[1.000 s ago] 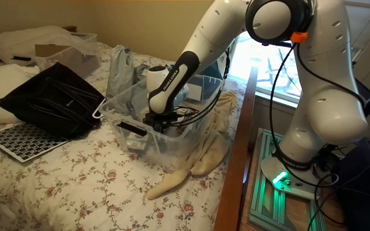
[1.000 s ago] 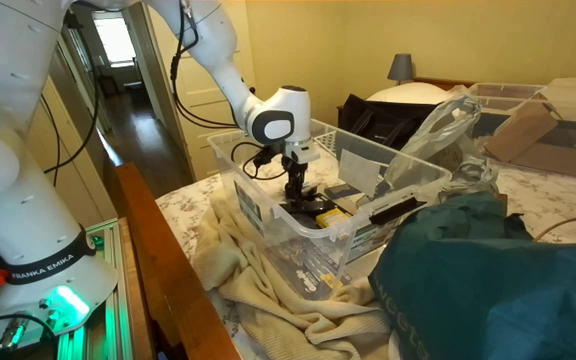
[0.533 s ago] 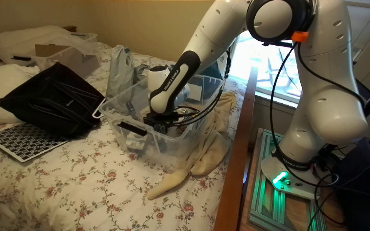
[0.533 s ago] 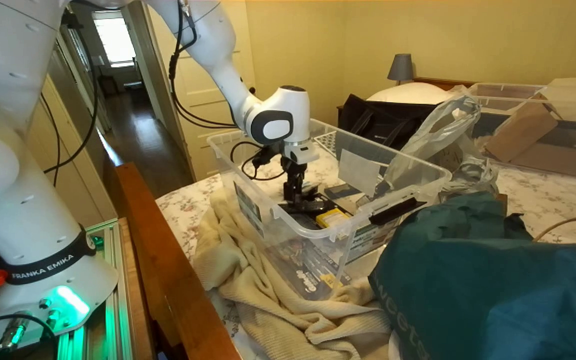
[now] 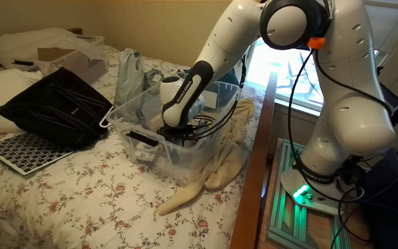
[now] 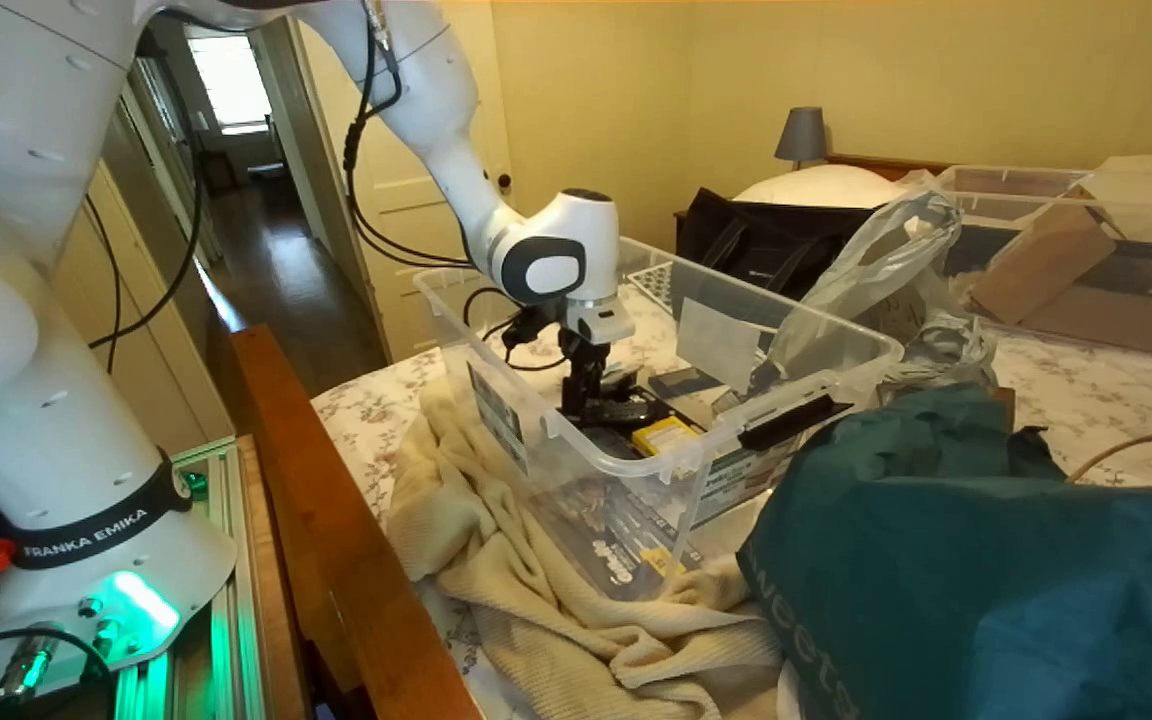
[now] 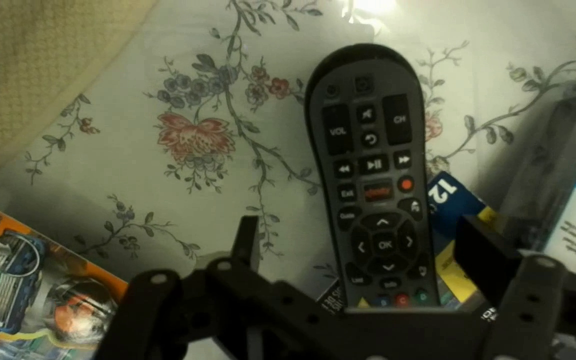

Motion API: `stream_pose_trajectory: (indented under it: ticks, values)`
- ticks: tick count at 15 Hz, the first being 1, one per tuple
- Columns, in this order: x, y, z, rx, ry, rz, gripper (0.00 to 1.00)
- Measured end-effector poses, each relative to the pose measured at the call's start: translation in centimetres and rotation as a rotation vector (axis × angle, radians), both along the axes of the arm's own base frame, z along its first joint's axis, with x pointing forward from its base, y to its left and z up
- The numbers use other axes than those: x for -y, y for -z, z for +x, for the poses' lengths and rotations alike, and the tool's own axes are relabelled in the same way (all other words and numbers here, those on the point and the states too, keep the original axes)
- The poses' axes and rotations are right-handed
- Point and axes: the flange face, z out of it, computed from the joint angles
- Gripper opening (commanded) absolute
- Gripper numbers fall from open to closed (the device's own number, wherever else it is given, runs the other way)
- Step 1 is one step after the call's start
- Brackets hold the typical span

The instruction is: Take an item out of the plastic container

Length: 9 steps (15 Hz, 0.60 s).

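The clear plastic container (image 5: 192, 166) stands on the bed, its rim (image 6: 626, 465) around my gripper (image 6: 601, 405), which reaches down inside. In the wrist view a black remote control (image 7: 383, 150) lies between the fingers of my gripper (image 7: 365, 245). The jaws stand wide, with a gap on either side of the remote; its near end is hidden behind the gripper body. Under and beside it shows a blue and yellow pack (image 7: 453, 200). An orange pack (image 7: 13, 240) lies lower left, a white box (image 7: 575, 225) at the right edge. A yellow box (image 6: 664, 436) is in the container.
A cream blanket (image 6: 576, 600) lies against the container, and a teal bag (image 6: 936, 560) crowds one end. Grey plastic bags (image 5: 128, 83) and a black bag (image 5: 57, 107) stand close by. The wooden bed rail (image 5: 254, 173) runs between bed and arm base.
My hand has sunk a little deeper into the container, mostly within the last half second. The jaws have spread wider. The container and the things around it have stayed put.
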Motion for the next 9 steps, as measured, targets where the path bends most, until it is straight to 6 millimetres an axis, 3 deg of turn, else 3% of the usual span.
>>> stream_pose_trajectory:
  ticks: [2, 4, 9]
  values:
    - [0.2, 0.6, -0.2, -0.009, 0.001, -0.003, 1.0]
    - [0.3, 1.0, -0.3, -0.014, 0.003, -0.006, 0.74]
    - [0.5, 1.5, -0.2, -0.016, 0.005, -0.011, 0.36]
